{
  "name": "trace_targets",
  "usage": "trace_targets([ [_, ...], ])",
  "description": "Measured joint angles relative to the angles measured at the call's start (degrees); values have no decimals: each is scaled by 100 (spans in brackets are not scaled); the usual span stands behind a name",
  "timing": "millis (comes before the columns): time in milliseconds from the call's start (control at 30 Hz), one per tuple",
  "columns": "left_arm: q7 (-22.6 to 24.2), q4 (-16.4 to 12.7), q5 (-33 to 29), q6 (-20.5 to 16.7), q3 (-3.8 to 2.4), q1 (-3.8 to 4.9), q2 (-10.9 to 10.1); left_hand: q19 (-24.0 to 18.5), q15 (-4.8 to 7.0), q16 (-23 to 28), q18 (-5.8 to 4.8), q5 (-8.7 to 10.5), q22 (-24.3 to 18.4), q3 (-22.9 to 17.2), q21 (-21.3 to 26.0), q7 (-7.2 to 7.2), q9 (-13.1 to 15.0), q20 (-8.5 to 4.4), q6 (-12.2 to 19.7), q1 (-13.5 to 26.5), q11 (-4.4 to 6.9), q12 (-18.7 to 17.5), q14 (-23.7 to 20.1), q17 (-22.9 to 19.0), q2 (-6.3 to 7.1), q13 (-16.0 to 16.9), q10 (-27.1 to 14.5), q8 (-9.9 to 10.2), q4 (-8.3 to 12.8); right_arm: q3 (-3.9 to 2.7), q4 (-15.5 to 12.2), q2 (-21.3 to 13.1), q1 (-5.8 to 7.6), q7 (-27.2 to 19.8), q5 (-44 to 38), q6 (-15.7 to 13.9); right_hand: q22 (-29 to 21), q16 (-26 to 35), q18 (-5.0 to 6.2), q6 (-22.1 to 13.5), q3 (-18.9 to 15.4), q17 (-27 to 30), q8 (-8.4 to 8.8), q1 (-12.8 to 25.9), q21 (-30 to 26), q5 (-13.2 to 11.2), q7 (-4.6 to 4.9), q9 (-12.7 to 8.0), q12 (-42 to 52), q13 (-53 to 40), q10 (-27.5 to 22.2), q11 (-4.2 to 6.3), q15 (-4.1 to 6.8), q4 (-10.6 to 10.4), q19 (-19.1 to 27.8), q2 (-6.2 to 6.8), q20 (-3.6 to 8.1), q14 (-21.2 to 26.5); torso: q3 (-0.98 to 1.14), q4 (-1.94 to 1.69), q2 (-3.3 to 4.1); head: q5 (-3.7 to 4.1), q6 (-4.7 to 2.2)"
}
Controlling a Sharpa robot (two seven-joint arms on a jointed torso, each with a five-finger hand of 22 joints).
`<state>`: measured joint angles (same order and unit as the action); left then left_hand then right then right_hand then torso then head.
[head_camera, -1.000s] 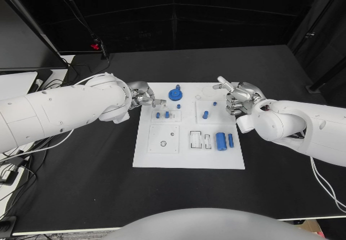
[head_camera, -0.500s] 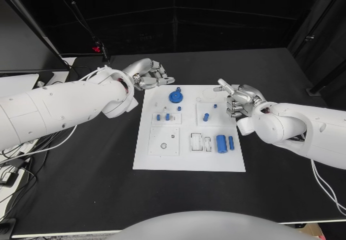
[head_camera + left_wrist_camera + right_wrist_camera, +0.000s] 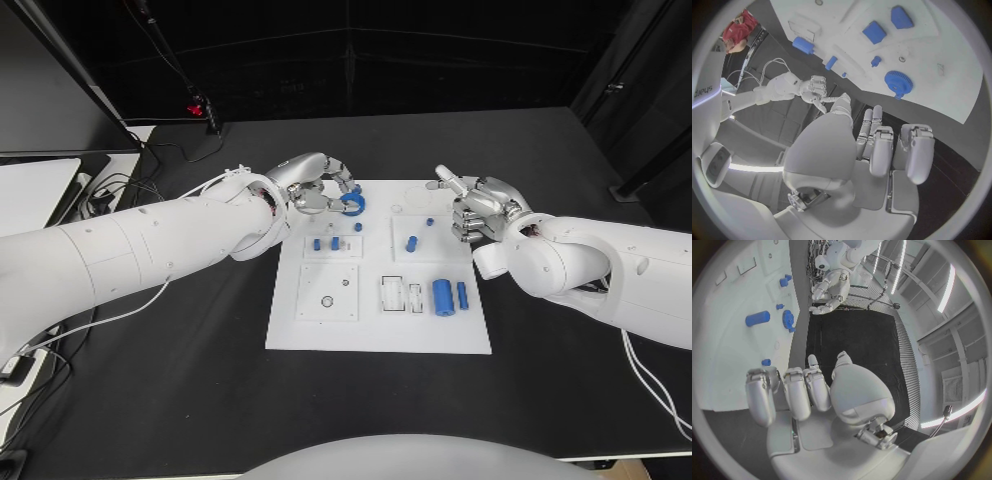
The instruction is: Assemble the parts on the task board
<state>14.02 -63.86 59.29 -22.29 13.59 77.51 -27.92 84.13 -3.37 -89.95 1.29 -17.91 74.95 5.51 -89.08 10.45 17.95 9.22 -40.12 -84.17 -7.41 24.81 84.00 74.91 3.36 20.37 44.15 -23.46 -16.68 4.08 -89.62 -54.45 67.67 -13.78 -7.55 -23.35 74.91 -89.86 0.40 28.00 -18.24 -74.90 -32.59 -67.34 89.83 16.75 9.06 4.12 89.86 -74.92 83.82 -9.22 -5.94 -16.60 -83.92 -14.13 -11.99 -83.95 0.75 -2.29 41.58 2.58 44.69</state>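
The left hand (image 3: pixel 315 186) has swung back over the board (image 3: pixel 378 330), fingers loosely curled and empty beside the blue gear (image 3: pixel 352 204) at its 9 o'clock, nearer than the right hand (image 3: pixel 476 208), curled empty at the board's right edge.

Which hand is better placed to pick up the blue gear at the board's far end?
Left. The left hand hovers right beside the blue gear, fingers apart and holding nothing. The right hand sits at the task board's opposite edge, farther from it.

Smooth white arms — bulbous shells (thin white cables trailing) — ending in silver fingers (image 3: pixel 320 178).
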Motion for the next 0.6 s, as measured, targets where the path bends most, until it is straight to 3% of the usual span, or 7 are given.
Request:
trace_targets([
  [100, 103, 96, 503, -4, 0, -48, 57, 0, 0, 0, -92, 176, 0, -294, -75, -18, -285, 0, -245, -134, 26, -149, 0, 0, 134, -403, 114, 343, -3, 0, 0, 3, 0, -49, -13, -8, 0, 0, 0, 0, 0, 0, 0, 0, 0, 0, 0, 0, 0, 0, 0, 0, 0, 0, 0, 0, 0, 0, 1, -1, -1, 9, -21],
  [200, 210, 188, 1089, -32, 0, -98, 117, 0, 0, 0, -93, 321, 0, -539, -75, -41, -498, 0, -449, -205, 42, -258, 0, 0, 205, -712, 228, 624, 5, 0, 0, 4, 0, -95, -26, -15, 0, 0, 0, 0, 0, 0, 0, 0, 0, 0, 0, 0, 0, 0, 0, 0, 0, 0, 0, 0, 0, 0, 1, -1, -1, 19, -37],
  [400, 342, 283, 1963, -89, 0, -142, 199, 0, 0, 0, -93, 729, 0, -802, -75, -70, -728, 0, -663, -449, 57, -358, 0, 0, 231, -1059, 427, 933, 33, 0, 0, 4, 0, -161, -46, -27, 0, 0, 0, 0, 0, 0, 0, 0, 0, 0, 0, 0, 0, 0, 0, 0, 0, 0, 0, 0, 0, 0, 1, -2, -5, 34, -56],
  [600, 361, 337, 2347, -98, -1, -158, 273, 0, 0, 0, -93, 932, -1, -916, -75, -74, -842, 0, -755, -605, 57, -424, 0, 0, 228, -1263, 426, 1069, 37, 0, -4, 3, 0, -199, -56, -34, 0, 0, 0, 0, 0, 0, -30, 0, 0, 0, 0, 5, 0, 0, 0, 0, 0, 0, 0, 0, 0, 0, 1, -3, -5, 44, -82],
])
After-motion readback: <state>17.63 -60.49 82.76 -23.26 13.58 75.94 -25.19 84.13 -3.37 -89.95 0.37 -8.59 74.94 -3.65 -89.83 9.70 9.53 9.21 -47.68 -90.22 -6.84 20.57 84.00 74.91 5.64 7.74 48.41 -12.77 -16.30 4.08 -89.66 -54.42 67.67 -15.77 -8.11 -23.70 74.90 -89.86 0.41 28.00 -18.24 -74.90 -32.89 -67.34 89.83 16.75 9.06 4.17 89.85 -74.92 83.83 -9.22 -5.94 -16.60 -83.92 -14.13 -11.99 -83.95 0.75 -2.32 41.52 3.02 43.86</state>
